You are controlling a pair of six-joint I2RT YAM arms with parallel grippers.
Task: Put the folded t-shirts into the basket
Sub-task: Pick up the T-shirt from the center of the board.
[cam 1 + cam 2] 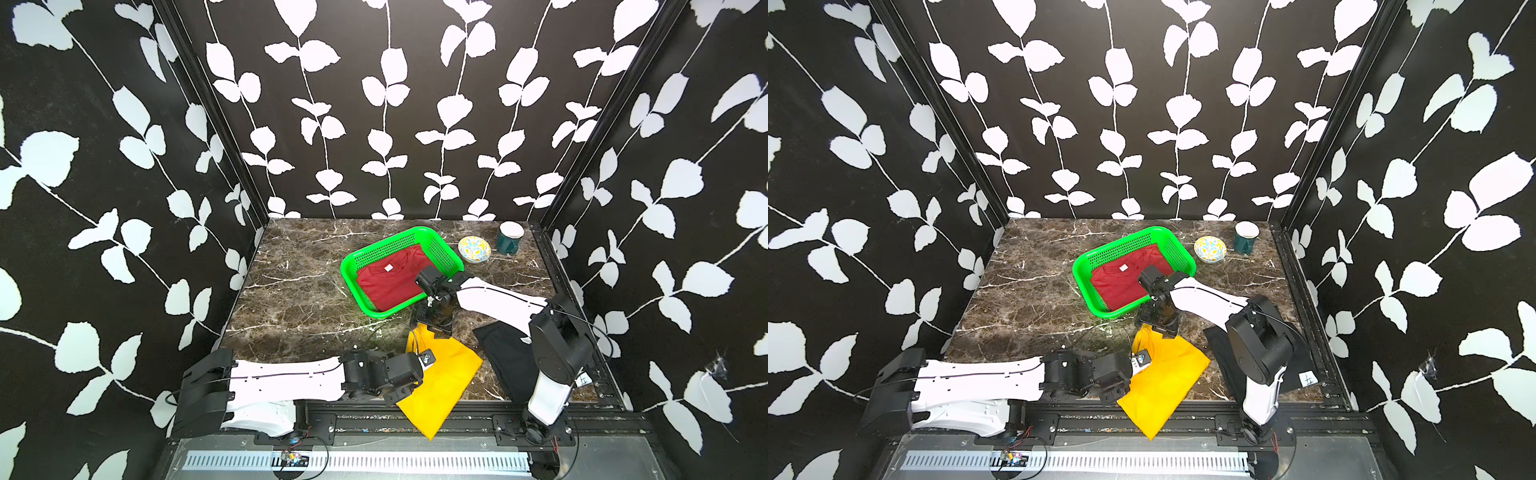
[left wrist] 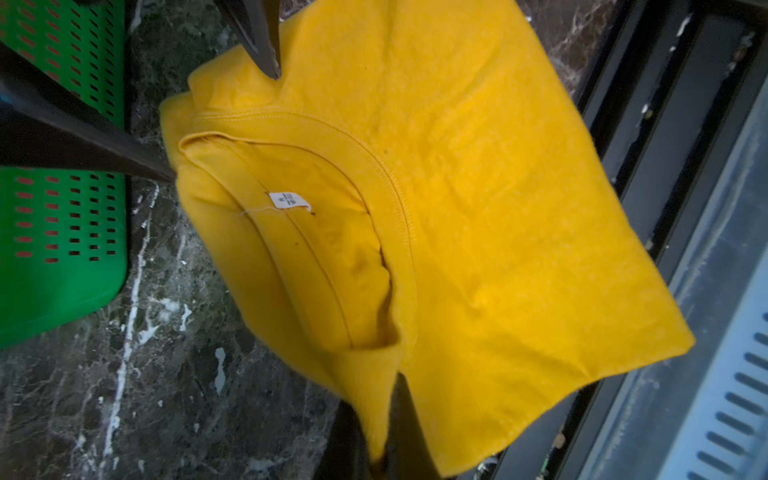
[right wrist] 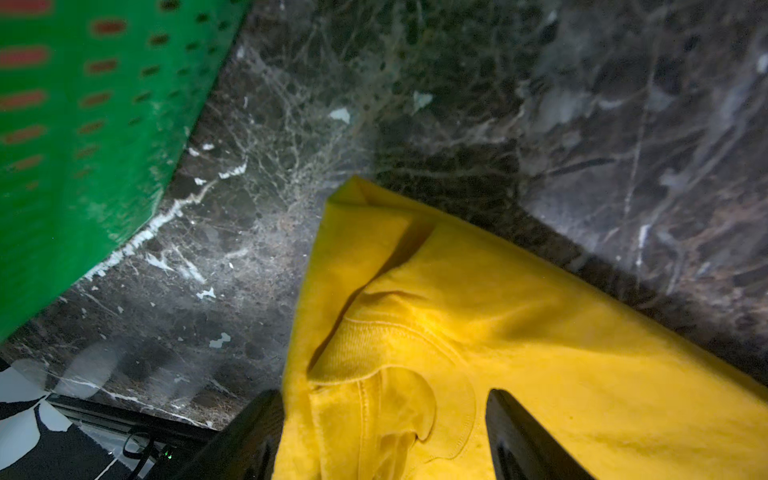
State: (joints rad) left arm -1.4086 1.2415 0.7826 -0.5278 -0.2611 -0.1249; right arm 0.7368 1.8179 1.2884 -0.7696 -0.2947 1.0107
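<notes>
On the marble counter (image 1: 291, 291) there is one green basket (image 1: 384, 245), standing toward the back. There are three folded t-shirts. One dark red t-shirt (image 1: 386, 286) lies inside the basket, and two are outside it: one yellow t-shirt (image 1: 444, 374) hanging over the counter's front edge and one black t-shirt (image 1: 507, 353) by the front right corner. Each shirt whose neck shows carries one small white label. By the back right corner stand one patterned bowl (image 1: 474, 248) and one dark green mug (image 1: 509, 239). Two arms reach over the counter: one left arm (image 1: 282, 374) and one right arm (image 1: 498, 297).
</notes>
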